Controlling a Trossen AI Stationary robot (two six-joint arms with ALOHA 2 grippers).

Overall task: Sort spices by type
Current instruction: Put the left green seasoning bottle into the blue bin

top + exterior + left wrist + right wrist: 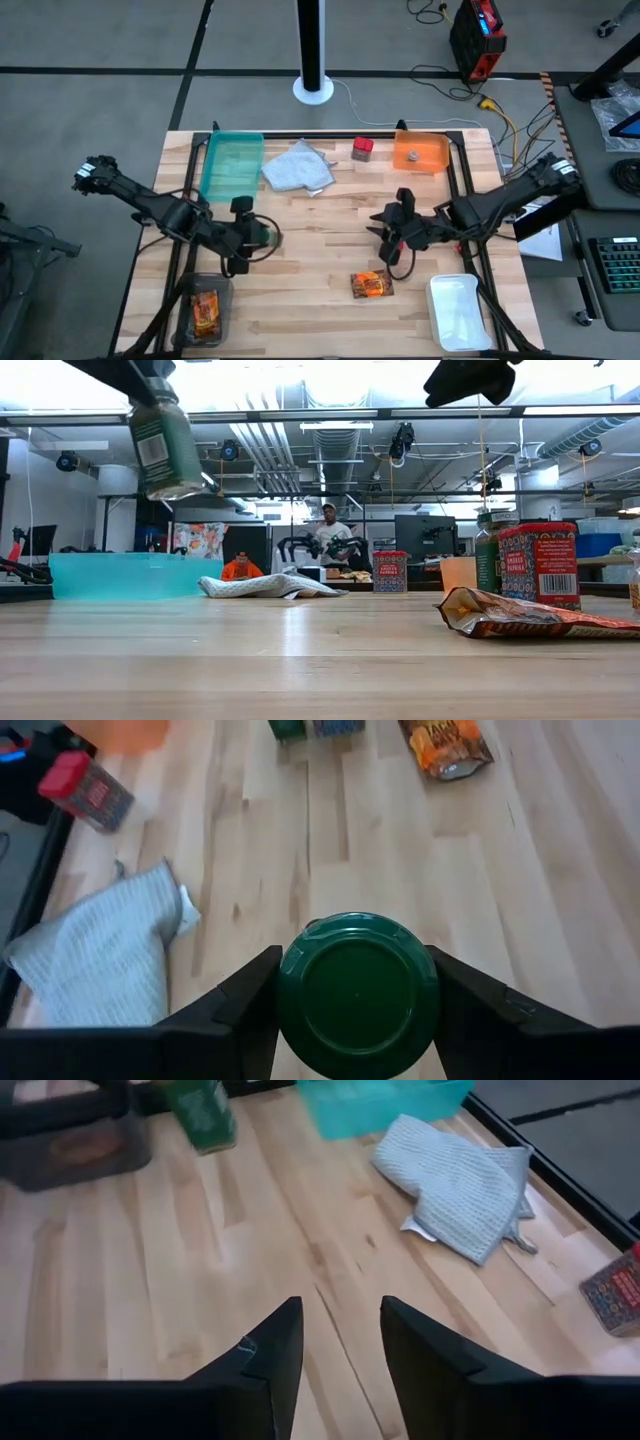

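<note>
Wooden table: left end effector point(357, 1010) clamps green-capped jar point(358, 992); right end effector point(342, 1342) parted, empty.

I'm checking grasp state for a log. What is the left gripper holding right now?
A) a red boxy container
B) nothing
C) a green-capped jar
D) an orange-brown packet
C: in the left wrist view the left gripper has its fingers closed on either side of the green-capped jar, and the low view shows that jar lifted clear of the table.
</note>
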